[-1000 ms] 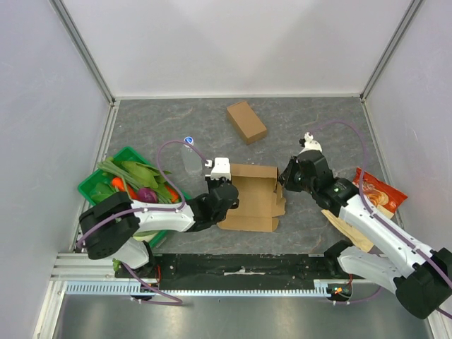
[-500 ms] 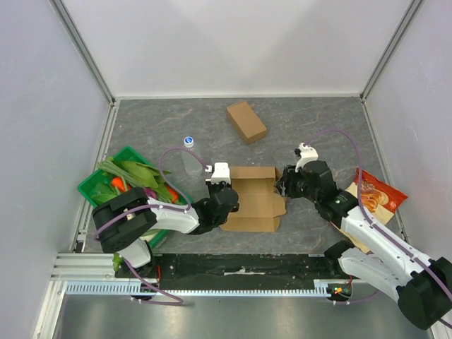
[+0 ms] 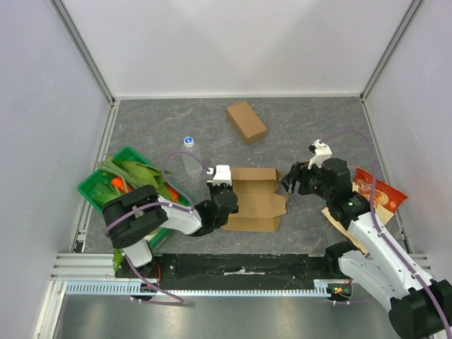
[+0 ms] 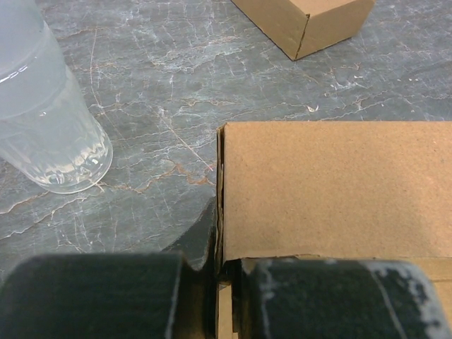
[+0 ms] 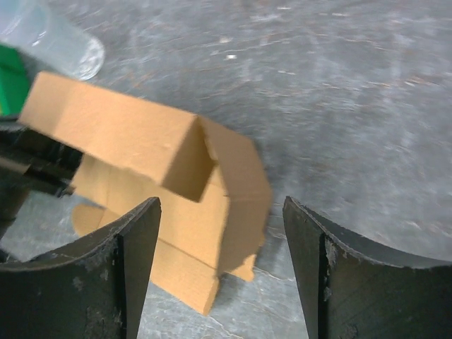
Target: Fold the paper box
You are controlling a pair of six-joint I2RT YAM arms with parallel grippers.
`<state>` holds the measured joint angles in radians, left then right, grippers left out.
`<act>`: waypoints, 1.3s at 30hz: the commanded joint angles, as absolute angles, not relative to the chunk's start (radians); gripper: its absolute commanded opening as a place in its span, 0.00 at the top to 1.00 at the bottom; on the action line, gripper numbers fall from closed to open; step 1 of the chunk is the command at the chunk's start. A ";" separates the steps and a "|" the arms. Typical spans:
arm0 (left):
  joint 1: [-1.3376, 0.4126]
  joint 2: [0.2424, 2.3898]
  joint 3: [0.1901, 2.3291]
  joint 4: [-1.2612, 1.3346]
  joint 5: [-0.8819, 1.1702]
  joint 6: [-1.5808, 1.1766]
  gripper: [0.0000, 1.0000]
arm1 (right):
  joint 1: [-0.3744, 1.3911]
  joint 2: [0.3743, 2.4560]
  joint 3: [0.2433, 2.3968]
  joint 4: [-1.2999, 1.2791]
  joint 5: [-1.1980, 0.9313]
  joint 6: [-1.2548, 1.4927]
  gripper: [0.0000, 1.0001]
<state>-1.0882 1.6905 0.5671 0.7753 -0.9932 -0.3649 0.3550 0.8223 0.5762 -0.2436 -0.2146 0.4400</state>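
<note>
The paper box (image 3: 256, 200) lies as a brown cardboard blank, partly raised, in the middle of the grey table. My left gripper (image 3: 227, 194) is at its left edge. In the left wrist view that left gripper (image 4: 224, 286) is shut on the paper box (image 4: 332, 187), pinching a thin upright cardboard edge between the pads. My right gripper (image 3: 290, 181) hangs just right of the box's right flap. In the right wrist view the right gripper (image 5: 220, 272) stands wide open, with the paper box (image 5: 141, 141) ahead of it and nothing touching its fingers (image 5: 134, 268).
A closed brown box (image 3: 246, 121) sits at the back. A clear plastic bottle (image 3: 189, 157) stands left of the paper box, also seen as the bottle (image 4: 46, 120). A green basket (image 3: 90, 185) of vegetables is at the left, a snack packet (image 3: 380, 192) at the right.
My right gripper has opened and drawn back to the right, away from the box's right flap. My left gripper has stayed shut on the box's left edge.
</note>
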 commanded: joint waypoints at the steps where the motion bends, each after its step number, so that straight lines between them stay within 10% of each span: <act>1: -1.089 1.697 0.563 0.853 -1.040 -0.330 0.98 | 0.311 0.779 0.649 -0.374 0.025 0.488 0.22; 10: -1.089 1.689 0.568 0.853 -1.037 -0.328 0.98 | 0.337 1.087 0.779 -0.540 0.134 0.360 0.48; 39: -1.091 1.775 0.543 1.041 -1.037 -0.233 0.98 | 0.584 0.861 0.299 0.300 0.075 0.318 0.45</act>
<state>-1.0885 1.7336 0.5648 0.8509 -0.9932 -0.3145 0.5751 0.9016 0.3733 0.0364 0.0097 0.3275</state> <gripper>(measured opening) 0.077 0.550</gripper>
